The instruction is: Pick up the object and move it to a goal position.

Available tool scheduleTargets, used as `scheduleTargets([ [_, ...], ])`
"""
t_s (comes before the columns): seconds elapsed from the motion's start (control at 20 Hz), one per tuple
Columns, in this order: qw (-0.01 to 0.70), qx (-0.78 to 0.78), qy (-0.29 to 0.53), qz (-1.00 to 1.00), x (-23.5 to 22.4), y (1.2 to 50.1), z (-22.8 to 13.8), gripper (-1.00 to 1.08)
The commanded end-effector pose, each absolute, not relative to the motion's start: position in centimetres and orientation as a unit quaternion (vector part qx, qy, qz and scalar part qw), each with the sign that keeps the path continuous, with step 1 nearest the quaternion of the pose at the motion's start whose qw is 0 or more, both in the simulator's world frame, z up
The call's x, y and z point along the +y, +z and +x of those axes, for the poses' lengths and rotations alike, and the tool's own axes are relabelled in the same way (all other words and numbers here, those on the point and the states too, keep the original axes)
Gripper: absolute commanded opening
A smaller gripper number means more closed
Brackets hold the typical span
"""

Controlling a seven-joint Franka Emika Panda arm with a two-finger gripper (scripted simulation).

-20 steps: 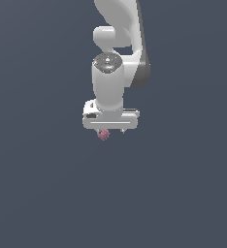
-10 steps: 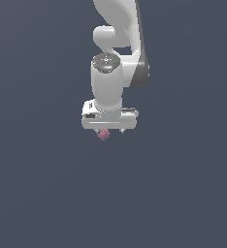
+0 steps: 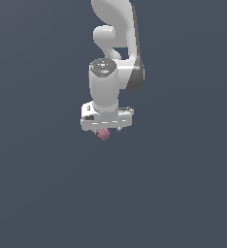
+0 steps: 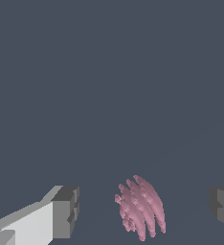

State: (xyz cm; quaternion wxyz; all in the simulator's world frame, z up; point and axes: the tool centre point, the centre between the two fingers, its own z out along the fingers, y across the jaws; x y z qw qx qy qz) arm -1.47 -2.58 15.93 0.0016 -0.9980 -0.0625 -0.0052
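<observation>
The object (image 3: 103, 134) is a tiny pinkish-red, ridged lump lying on the flat dark grey floor. The white robot hand hangs straight above it, and my gripper (image 3: 105, 130) reaches down around it. In the wrist view the object (image 4: 140, 208) lies between the two grey fingertips (image 4: 66, 210), which stand far apart and touch neither side of it. The gripper (image 4: 145, 206) is open. In the exterior view the hand's body covers most of the fingers.
The dark grey floor (image 3: 183, 193) stretches flat on all sides. The white arm (image 3: 118, 29) rises from the hand out of the exterior view's top edge.
The hand has sunk slightly and shifted a little toward the exterior view's left, closer over the object. The object has not moved.
</observation>
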Motion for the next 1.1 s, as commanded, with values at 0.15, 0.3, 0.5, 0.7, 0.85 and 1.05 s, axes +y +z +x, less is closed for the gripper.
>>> scheduleTargets([
  [0.15, 0.0, -0.121, -0.004, -0.993, -3.5, 14.2, -3.1, 1.0],
  [0.3, -0.001, -0.157, -0.003, -0.988, -4.0, 13.2, -4.1, 1.0],
  [0.5, -0.001, -0.206, -0.002, -0.979, -4.6, 11.9, -5.6, 1.0],
  [0.7, -0.001, -0.248, -0.001, -0.969, -5.1, 10.8, -6.9, 1.0],
  [0.85, -0.001, -0.273, -0.001, -0.962, -5.3, 10.2, -7.7, 1.0],
  [1.05, 0.0, -0.297, 0.0, -0.955, -5.6, 9.6, -8.5, 1.0],
])
